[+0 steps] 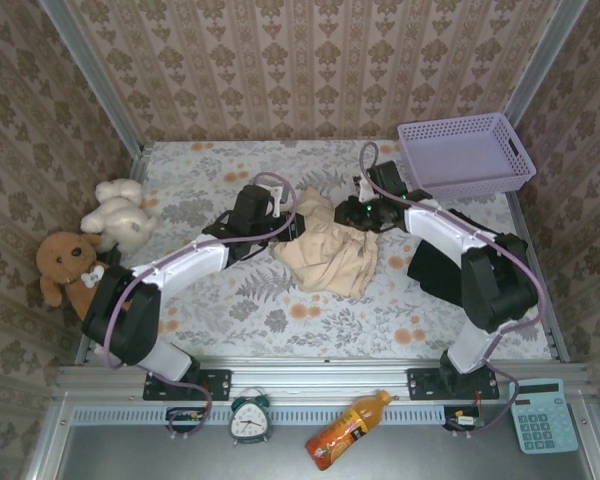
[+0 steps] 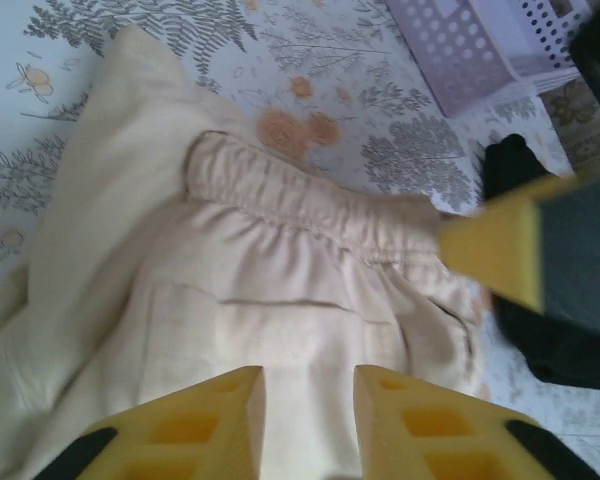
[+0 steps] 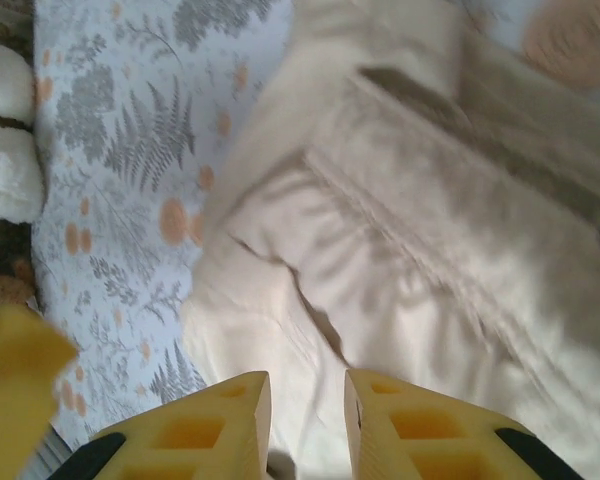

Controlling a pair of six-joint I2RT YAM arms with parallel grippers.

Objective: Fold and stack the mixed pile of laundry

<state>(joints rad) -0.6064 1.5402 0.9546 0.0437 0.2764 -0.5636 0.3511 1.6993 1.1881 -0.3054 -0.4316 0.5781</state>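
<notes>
Left fingers [image 2: 212, 418] over beige garment [image 2: 280, 290]

A staged home corner in a lab rig: wallpapered walls [image 1: 310, 70], floral tablecloth [image 1: 280, 310], plush toys [image 1: 120, 215], alarm clock [image 1: 250, 420].

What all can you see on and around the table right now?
beige garment: one, cream, crumpled at table centre
black garment: one, black, right side, partly under the right arm
basket: one, lavender, far right corner
white plush toy: one, white, left edge
brown plush toy: one, brown, left edge
alarm clock: one, green, near ledge
bottle: one, orange, lying on near ledge
calculator: one, light blue, near ledge, right
left gripper: one, yellow, open over beige garment
right gripper: one, yellow, open over beige garment
</notes>
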